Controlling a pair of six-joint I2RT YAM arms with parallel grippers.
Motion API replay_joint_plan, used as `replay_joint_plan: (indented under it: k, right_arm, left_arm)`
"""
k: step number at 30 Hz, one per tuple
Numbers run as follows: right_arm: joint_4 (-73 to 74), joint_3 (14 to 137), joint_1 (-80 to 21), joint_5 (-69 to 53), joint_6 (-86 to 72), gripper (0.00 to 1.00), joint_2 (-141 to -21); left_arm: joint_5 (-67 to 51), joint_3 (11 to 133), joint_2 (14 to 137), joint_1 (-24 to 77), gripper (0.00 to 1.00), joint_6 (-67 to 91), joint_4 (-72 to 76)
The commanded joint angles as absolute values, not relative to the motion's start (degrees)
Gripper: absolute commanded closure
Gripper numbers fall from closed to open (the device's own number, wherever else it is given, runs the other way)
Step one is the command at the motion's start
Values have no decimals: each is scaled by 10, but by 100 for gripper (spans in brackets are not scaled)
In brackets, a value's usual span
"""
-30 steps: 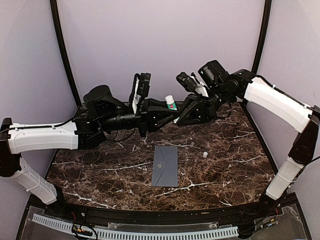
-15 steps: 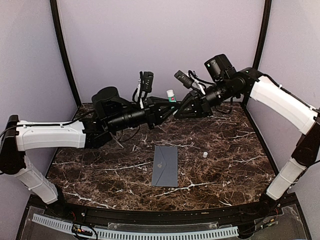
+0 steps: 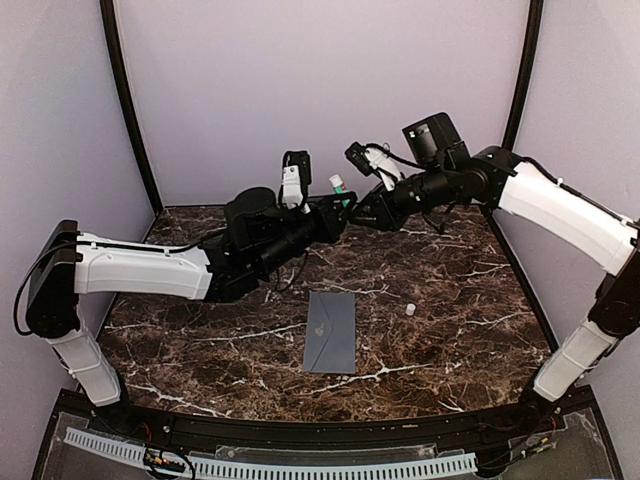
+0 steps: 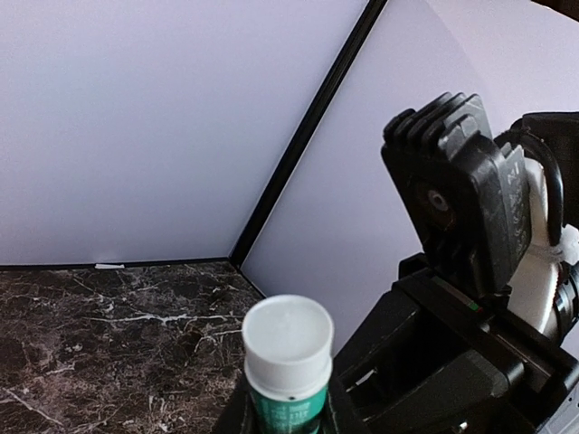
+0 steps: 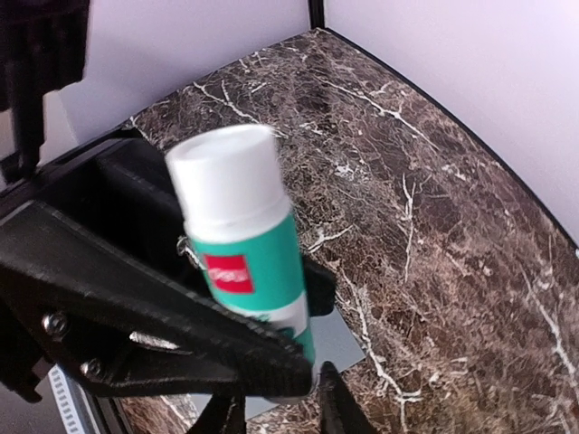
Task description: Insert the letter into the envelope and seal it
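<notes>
Held up at the top centre, the glue stick (image 5: 246, 258) is clamped in the left jaws while the right jaws flank its base, grip unclear, presumably readying glue for the envelope (image 3: 331, 331) lying mid-worktop (image 3: 190, 350); the letter is unseen.

Open over envelope (image 3: 331, 331); white cap (image 3: 410, 309) just right of it; left arm (image 3: 150, 272), right arm (image 3: 560, 205) and glue stick (image 3: 340, 188) block the air beyond it, seemingly high up.

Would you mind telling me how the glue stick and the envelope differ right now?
The glue stick is a green-and-white cylinder; the envelope is a flat grey-blue rectangle. The glue stick is held aloft in the left gripper; the envelope lies on the table, untouched.
</notes>
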State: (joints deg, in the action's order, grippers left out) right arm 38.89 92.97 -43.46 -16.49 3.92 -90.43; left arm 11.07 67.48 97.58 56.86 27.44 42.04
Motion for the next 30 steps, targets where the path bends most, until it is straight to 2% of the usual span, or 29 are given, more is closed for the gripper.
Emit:
replay_joint_plan:
  k: [1, 5, 8, 11, 13, 17, 23, 30]
  right_arm:
    - [350, 916, -432, -191, 36, 68, -859]
    - [361, 902, -410, -273, 73, 53, -839]
    - [386, 898, -380, -364, 122, 48, -827]
    - [420, 902, -349, -473, 168, 49, -827]
    - [443, 910, -334, -550, 192, 50, -837]
    - [487, 928, -335, -637, 228, 55, -876]
    - [511, 957, -362, -704, 250, 56, -925]
    - [510, 992, -395, -721, 247, 56, -951]
  left_arm:
    - [156, 679, 960, 571, 100, 255, 438]
    - [146, 655, 930, 570, 100, 221, 438]
    - [71, 628, 904, 557, 100, 196, 439]
    - [-35, 612, 872, 537, 100, 186, 441]
    - [-158, 607, 859, 520, 100, 189, 439]
    - [-286, 610, 849, 491, 100, 222, 443]
    - [-386, 622, 861, 485, 100, 256, 490]
    - [-426, 631, 883, 484, 100, 290, 523]
